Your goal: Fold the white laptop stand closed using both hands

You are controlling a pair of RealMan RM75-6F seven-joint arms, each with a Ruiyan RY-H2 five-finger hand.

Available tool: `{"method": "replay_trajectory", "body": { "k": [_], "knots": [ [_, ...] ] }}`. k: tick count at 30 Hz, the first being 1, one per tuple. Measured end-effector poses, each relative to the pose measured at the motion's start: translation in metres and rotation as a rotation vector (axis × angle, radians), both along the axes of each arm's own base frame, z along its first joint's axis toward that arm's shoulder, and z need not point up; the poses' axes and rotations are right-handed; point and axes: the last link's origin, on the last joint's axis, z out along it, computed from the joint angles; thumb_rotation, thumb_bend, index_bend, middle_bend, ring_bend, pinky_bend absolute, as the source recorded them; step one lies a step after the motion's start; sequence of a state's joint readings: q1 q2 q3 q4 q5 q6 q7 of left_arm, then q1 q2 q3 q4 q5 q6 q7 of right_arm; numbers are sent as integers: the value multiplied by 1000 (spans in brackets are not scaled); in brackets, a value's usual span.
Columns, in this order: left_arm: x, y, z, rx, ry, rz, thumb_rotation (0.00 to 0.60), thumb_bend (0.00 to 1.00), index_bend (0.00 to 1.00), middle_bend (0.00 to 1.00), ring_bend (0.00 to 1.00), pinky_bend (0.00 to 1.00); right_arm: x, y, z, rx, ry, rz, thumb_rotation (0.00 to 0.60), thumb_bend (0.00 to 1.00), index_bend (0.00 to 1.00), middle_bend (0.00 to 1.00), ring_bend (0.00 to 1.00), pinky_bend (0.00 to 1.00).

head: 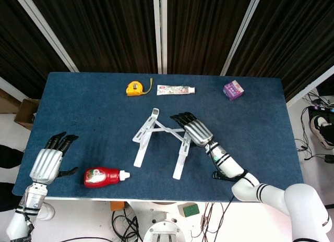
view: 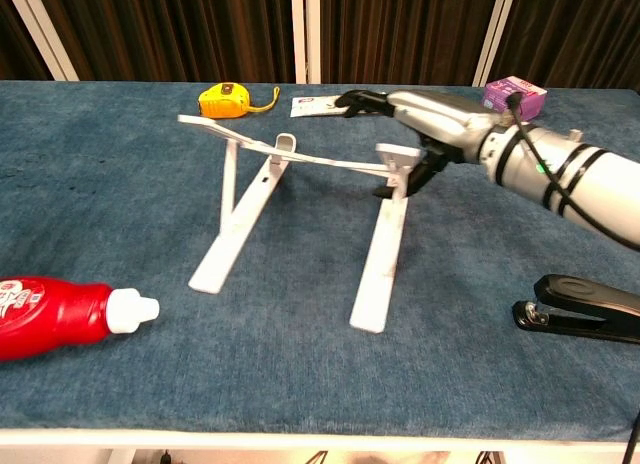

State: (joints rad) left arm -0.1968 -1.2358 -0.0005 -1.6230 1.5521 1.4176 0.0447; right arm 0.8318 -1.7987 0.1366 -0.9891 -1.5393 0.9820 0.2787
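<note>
The white laptop stand (head: 141, 148) stands open near the middle of the blue table, turned askew with its feet pointing toward the front left. In the chest view the stand's (view: 232, 234) two rails slope up to a thin cross bar. My right hand (head: 194, 131) lies over the upper end of the right rail, fingers stretched out flat. In the chest view the right hand (view: 430, 119) has its thumb against that rail's raised tip. My left hand (head: 46, 162) hovers open at the table's front left, far from the stand, holding nothing.
A red bottle (head: 102, 177) lies at the front left, between my left hand and the stand. A black stapler (view: 585, 309) sits at the front right, under my right forearm. A yellow tape measure (head: 134, 88), a toothpaste tube (head: 176, 89) and a purple box (head: 233, 89) line the far edge.
</note>
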Motion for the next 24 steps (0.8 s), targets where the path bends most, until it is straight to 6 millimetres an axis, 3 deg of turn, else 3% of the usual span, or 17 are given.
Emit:
{"method": "replay_trajectory", "body": {
  "k": [3,7,18,20,24],
  "knots": [
    [-2,-1,1,2,-1,4,600,49,171,167,79,135,7,2,-3,3,2,23,600,180,81,131,59,118],
    [-5,-2,2,2,-2,7,600,49,171,167,79,135,2,5,2,5,22,28,600,181,76,115,59,118],
    [-1,-2,0,2,-12,-21,600,49,171,167,80,135,-16,37,53,61,27,11,600,182,24,82,45,104],
    [0,-2,0,4,-13,-25,600,49,171,167,79,135,-13,42,54,78,7,3,600,179,24,82,45,104],
    [1,-5,0,6,-12,-26,600,49,171,167,79,135,0,46,36,118,-46,-12,600,186,24,83,45,104]
  ]
}}
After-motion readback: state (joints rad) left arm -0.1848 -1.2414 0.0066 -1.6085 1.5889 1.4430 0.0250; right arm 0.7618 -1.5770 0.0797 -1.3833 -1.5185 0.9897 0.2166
